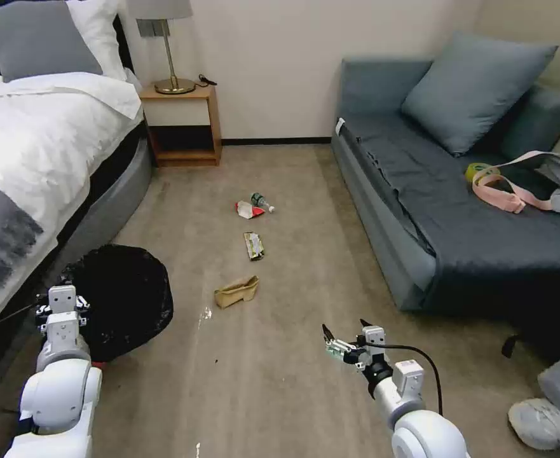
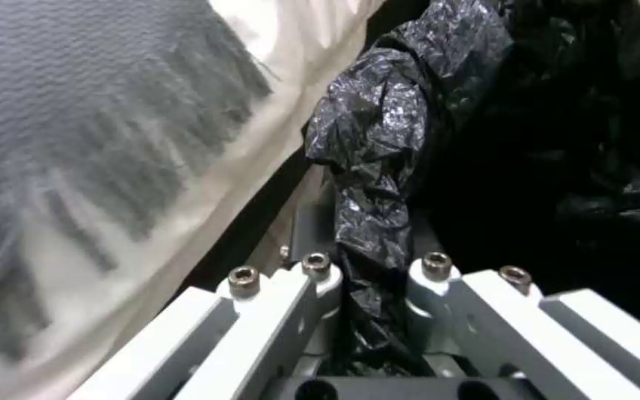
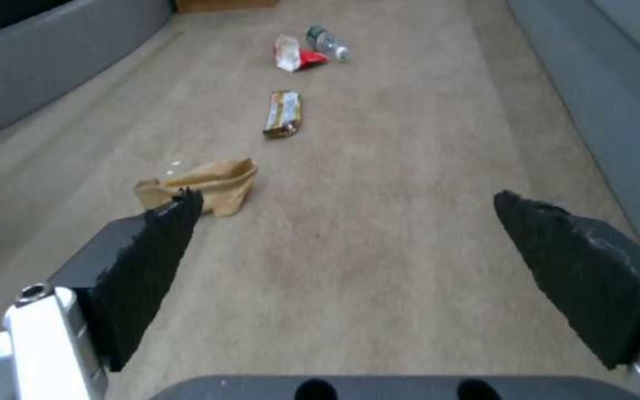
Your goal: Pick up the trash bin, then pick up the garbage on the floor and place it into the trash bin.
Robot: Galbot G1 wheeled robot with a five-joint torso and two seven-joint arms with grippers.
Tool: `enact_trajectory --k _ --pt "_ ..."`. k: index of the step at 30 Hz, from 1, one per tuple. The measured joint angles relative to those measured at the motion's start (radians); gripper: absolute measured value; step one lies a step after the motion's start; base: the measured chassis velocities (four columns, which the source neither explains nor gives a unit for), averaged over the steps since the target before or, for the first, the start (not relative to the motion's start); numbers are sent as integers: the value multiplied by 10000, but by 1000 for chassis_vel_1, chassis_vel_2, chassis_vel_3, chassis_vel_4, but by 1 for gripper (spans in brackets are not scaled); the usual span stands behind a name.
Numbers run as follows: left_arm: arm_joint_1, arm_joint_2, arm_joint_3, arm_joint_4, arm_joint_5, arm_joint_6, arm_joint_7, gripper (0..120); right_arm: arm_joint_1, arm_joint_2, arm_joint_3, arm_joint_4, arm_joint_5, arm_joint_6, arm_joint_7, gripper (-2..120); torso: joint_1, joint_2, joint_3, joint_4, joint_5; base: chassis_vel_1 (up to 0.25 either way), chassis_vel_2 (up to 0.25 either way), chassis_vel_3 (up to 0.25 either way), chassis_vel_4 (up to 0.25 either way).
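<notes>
Trash bin (image 1: 124, 302) sits beside the bed (image 1: 32, 146), its black liner rim pinched in the left gripper (image 2: 374, 266). Right gripper (image 1: 343, 334) hovers with jaws spread wide, the brown paper bag (image 3: 201, 183) ahead on the floor.

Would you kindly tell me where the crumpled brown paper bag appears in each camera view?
Head view: crumpled brown paper bag lies on the carpet at centre, ahead of the right claw.
Left wrist view: not in it; the left claw grips the trash bin liner.
Right wrist view: bag touches one finger's tip in the picture.
Shared landmark: the snack wrapper just beyond the bag.
</notes>
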Motion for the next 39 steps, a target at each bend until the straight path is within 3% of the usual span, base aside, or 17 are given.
enact_trajectory --k 39 --pt "-27 161 -13 297 -242 -274 16 5 29 219 -393 -377 -492 -44 7 100 0 0 -1 1 -1 -119 115 114 -113"
